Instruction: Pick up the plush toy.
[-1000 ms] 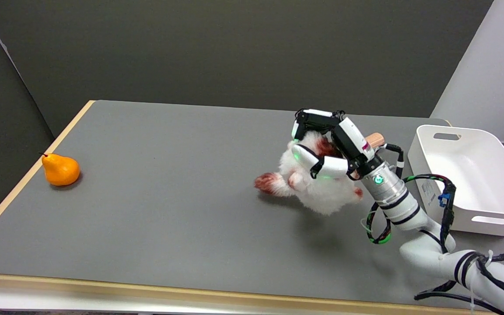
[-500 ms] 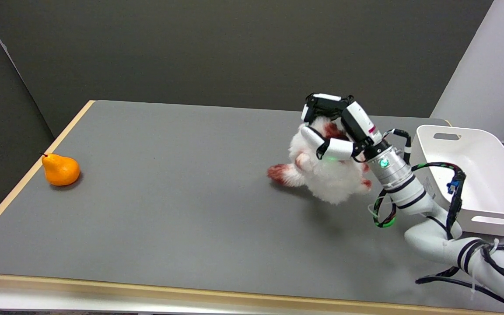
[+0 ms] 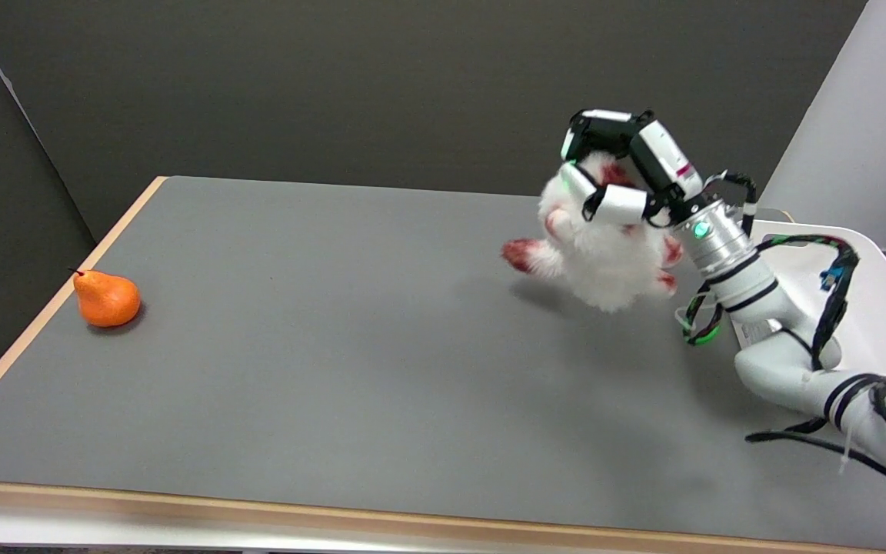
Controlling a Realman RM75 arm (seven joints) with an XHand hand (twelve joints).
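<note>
The plush toy (image 3: 597, 254) is white and fluffy with dark red paws and patches. It hangs in the air above the right side of the grey table (image 3: 320, 338), casting a shadow below. My right hand (image 3: 624, 173) grips it from the right, fingers wrapped around its upper part. One red-tipped limb sticks out to the left.
An orange pear (image 3: 106, 298) lies near the table's left edge. A white bin (image 3: 881, 308) stands at the right edge, partly behind my right arm. A dark wall runs behind the table.
My right hand has risen and moved to the right and back, carrying the plush toy off the table surface. The pear has stayed in place.
</note>
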